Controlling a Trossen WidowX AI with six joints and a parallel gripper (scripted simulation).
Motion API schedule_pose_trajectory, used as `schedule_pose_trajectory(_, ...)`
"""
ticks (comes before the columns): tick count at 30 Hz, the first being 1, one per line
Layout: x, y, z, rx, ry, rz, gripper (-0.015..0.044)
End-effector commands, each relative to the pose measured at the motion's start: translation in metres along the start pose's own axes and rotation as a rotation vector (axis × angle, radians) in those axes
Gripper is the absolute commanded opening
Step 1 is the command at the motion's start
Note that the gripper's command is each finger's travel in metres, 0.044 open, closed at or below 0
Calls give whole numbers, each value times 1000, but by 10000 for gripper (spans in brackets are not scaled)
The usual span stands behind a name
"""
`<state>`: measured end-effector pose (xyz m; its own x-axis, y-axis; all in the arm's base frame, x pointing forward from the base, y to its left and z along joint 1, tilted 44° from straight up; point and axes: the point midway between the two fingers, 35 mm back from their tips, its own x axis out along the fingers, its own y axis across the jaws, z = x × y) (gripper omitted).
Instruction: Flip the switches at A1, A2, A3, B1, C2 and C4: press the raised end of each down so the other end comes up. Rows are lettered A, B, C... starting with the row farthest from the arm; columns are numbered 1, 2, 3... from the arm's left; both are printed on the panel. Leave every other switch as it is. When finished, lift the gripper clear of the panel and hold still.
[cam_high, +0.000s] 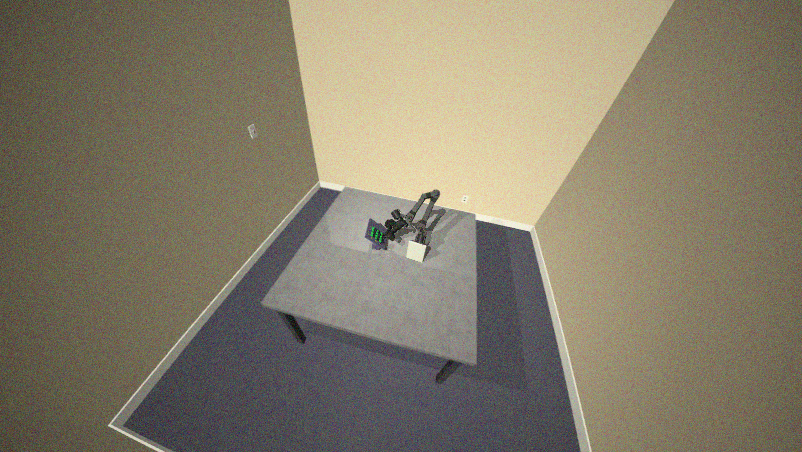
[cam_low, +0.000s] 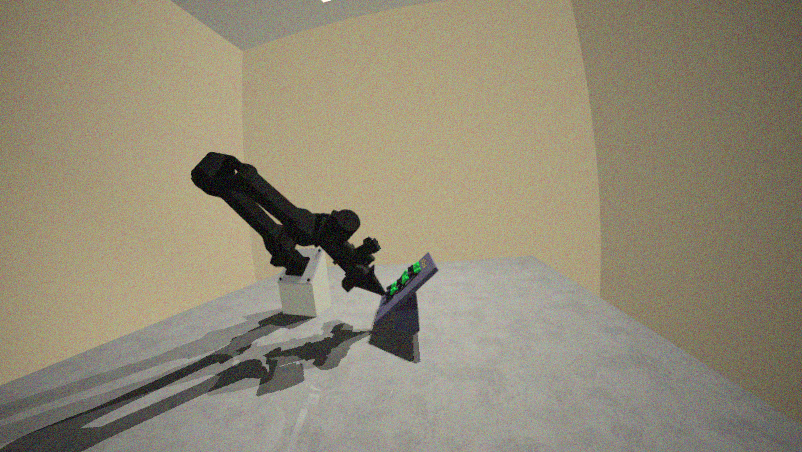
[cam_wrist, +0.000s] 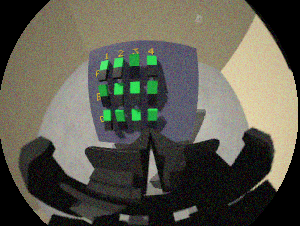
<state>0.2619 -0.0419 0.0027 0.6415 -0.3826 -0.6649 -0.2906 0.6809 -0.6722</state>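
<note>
Purple-blue and tilted, the switch panel (cam_high: 368, 225) (cam_low: 397, 303) (cam_wrist: 181, 90) stands on a wedge-like support (cam_low: 398, 323) on the grey table (cam_high: 365, 303) (cam_low: 505, 359), with its lettered rows and numbered columns showing in the wrist view. Twelve green-and-black switches (cam_wrist: 135, 87) make three rows of four. A1 (cam_wrist: 104, 65), A2 (cam_wrist: 118, 63) and A4 (cam_wrist: 152, 60) show bright green; I cannot tell from this which end of each is raised. The black arm (cam_high: 416, 210) (cam_low: 280, 199) reaches over from its pale base block (cam_high: 416, 251) (cam_low: 297, 297) and angles down to the panel's near edge. Its gripper (cam_high: 385, 238) (cam_low: 384, 292) (cam_wrist: 149, 130) is closed to a narrow point with nothing in it, the tips just beside C4 on the arm's side; whether they touch it, I cannot tell
</note>
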Motion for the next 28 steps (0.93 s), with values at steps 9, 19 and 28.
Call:
schedule_pose_trajectory(9,-56,-3,5,7,5,-10,0)
schedule_pose_trajectory(19,-61,25,45,11,7,-4,0)
schedule_pose_trajectory(28,-63,34,55,10,3,-8,0)
